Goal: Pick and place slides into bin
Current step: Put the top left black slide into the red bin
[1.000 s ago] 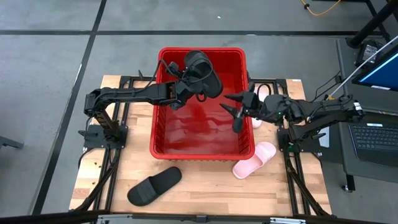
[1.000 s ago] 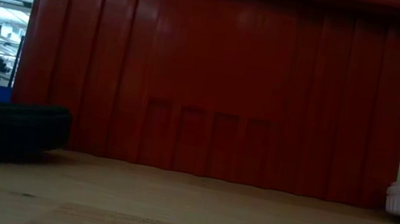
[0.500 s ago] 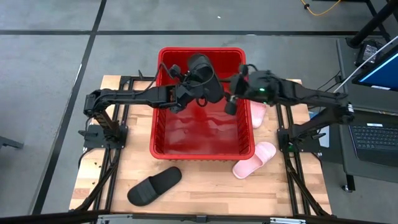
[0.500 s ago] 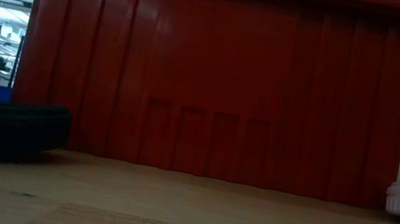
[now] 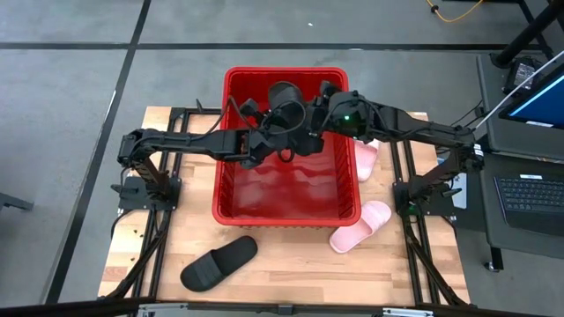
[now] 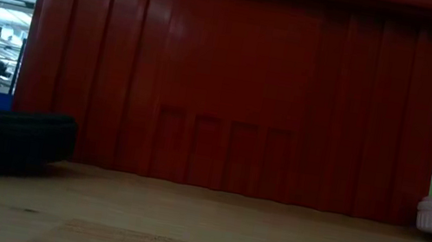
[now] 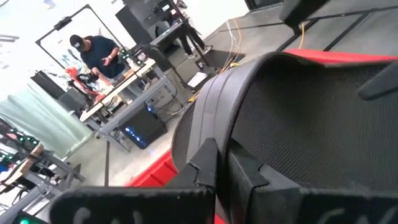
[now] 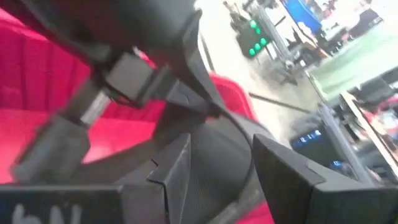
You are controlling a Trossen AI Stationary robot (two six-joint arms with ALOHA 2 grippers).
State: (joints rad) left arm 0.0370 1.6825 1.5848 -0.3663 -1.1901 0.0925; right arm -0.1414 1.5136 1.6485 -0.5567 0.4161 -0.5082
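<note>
From above, you are looking at four slides and one red bin point(image 5: 231, 189). One black slide point(image 5: 286, 101) is hanging over the bin's far half, pinched by the left gripper point(image 5: 280, 123), whose arm is stretching in level across the bin's left rim. The right gripper point(image 5: 319, 99) is reaching in over the right rim, right beside that slide. A second black slide point(image 5: 218, 262) is lying in front of the bin; two pink slides point(image 5: 360, 226) are sitting off its right side.

At table height, you are seeing the bin's ribbed wall point(image 6: 230, 88).

On the left wrist, fingers point(image 7: 208, 163) are clamping the black slide's strap point(image 7: 217, 93).

On the right wrist, the fingers point(image 8: 283, 168) are standing apart around the slide.
</note>
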